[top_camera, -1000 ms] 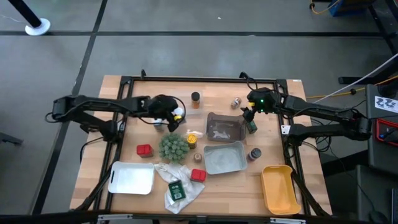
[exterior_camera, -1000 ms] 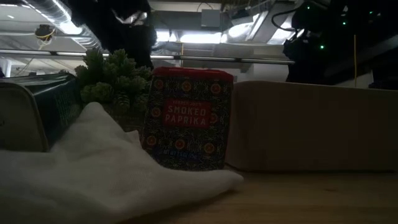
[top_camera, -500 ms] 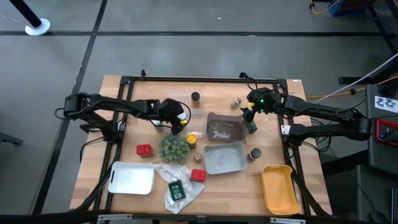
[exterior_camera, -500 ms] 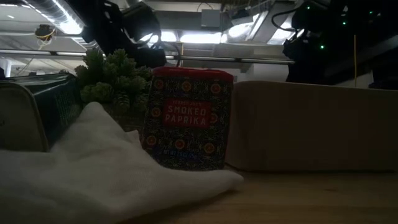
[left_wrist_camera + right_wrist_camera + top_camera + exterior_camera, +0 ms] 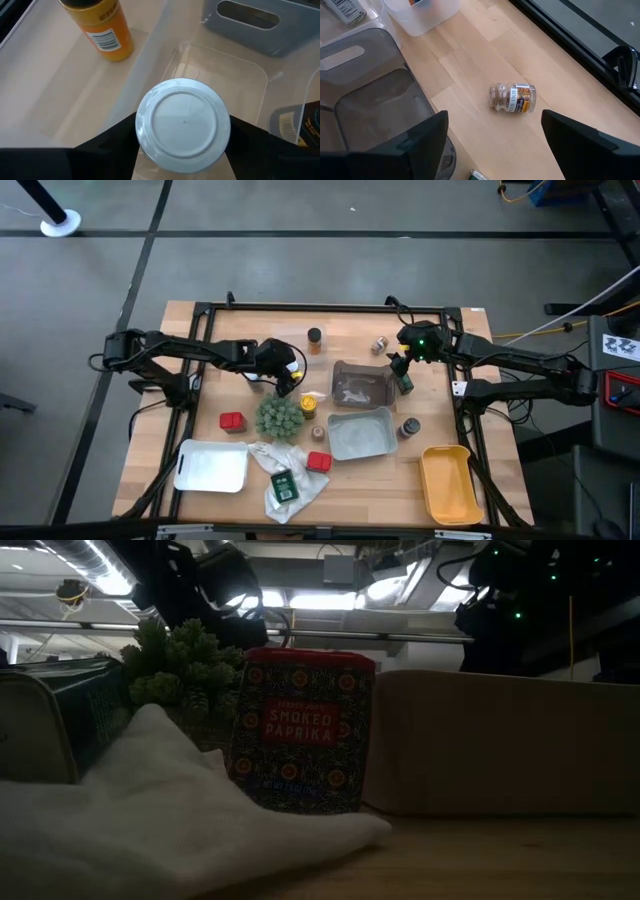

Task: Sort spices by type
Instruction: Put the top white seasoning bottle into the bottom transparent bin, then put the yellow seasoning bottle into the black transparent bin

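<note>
High view: the left gripper (image 5: 283, 367) sits over the middle of the table (image 5: 200, 330), just beyond the green bushy plant (image 5: 278, 416), letting go of a white-capped jar (image 5: 287, 364). It is probably leaving that jar in a clear tray (image 5: 316, 402) where like spices are meant to gather. The right gripper (image 5: 408, 362) hovers near the far right, beside the dark grey bin (image 5: 362, 383); a small jar (image 5: 380, 345) lies just beyond it. An orange-filled jar (image 5: 315, 338) stands near the far edge, and a red tin (image 5: 231, 421) rests toward the left side. From a second ago the left arm has swung inward toward the plant; over the last half second nothing has shifted.

Low view: a smoked paprika tin (image 5: 302, 730) stands against a tan bin wall (image 5: 500, 740), with the white cloth draped in front.

Left wrist view: the fingers (image 5: 107, 142) are opening around the white-capped jar, letting it go in the clear tray, with the orange-filled jar nearby.

Right wrist view: the right gripper's jaws are spread and empty, with the small jar lying on its side on bare wood ahead, likely the next pick.
</note>
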`<state>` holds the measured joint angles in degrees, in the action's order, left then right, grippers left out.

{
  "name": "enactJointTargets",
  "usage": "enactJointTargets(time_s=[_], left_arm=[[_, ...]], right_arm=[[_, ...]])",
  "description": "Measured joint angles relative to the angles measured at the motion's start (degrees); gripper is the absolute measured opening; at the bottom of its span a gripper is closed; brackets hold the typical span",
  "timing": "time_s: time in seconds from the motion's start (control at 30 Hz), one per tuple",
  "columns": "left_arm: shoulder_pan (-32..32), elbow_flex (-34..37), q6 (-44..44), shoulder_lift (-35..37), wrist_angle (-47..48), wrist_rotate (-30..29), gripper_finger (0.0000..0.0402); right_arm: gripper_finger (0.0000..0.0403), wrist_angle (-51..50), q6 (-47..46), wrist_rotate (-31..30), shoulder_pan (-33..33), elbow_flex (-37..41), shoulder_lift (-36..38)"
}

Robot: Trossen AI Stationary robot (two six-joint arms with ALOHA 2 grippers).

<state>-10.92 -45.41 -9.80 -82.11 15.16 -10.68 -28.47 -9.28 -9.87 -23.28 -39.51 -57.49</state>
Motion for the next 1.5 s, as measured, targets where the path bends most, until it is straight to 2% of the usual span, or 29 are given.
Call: enactJointTargets(time_s=[0.47, 0.87, 1.17, 1.5], left_arm=[[0.0, -3.9, 3.0, 1.0, 0.9, 0.0, 0.0255], [0.5, -8.2, 10.5, 1.3, 0.8, 0.1, 0.0255], [5.4, -9.5, 15.9, 1.3, 0.3, 10.3, 0.0255], [12.2, -9.5, 15.3, 1.3, -0.4, 12.0, 0.0255]], right_arm=[[0.0319, 0.0, 0.0, 0.3, 0.0, 0.0, 0.0], [0.0319, -0.1, 0.0, 0.5, 0.0, 0.0, 0.0], [0.0319, -0.1, -0.1, 1.6, 0.0, 0.0, 0.0], [0.0319, 0.0, -0.1, 5.3, 0.0, 0.0, 0.0]])
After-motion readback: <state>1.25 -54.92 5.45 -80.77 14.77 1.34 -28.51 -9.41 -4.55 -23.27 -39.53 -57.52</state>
